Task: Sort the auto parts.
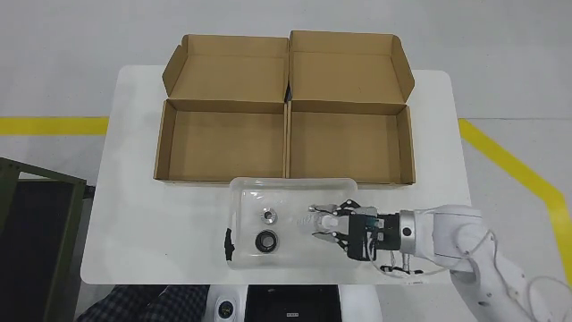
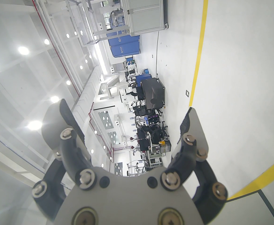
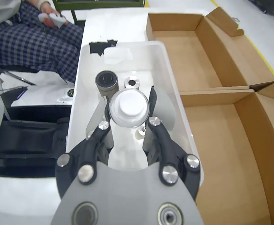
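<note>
A clear plastic bin (image 1: 292, 181) stands at the table's front edge. My right gripper (image 1: 323, 224) is above it, shut on a round white and clear part (image 3: 129, 108). Just past the fingertips stand a dark cylinder (image 3: 106, 83) and a small silver bushing (image 3: 131, 83); from the top view they are the dark cylinder (image 1: 265, 241) and the bushing (image 1: 267, 217) in the bin's left half. Another small silver piece (image 3: 141, 133) lies under the held part. My left gripper (image 2: 127, 112) is open, holds nothing and faces out into the room.
Two open cardboard boxes sit side by side behind the bin, the left box (image 1: 222, 143) and the right box (image 1: 344, 146), their lids folded back. A patch of black tape (image 3: 100, 47) marks the bin's far end. A dark green cart (image 1: 36, 224) stands left of the table.
</note>
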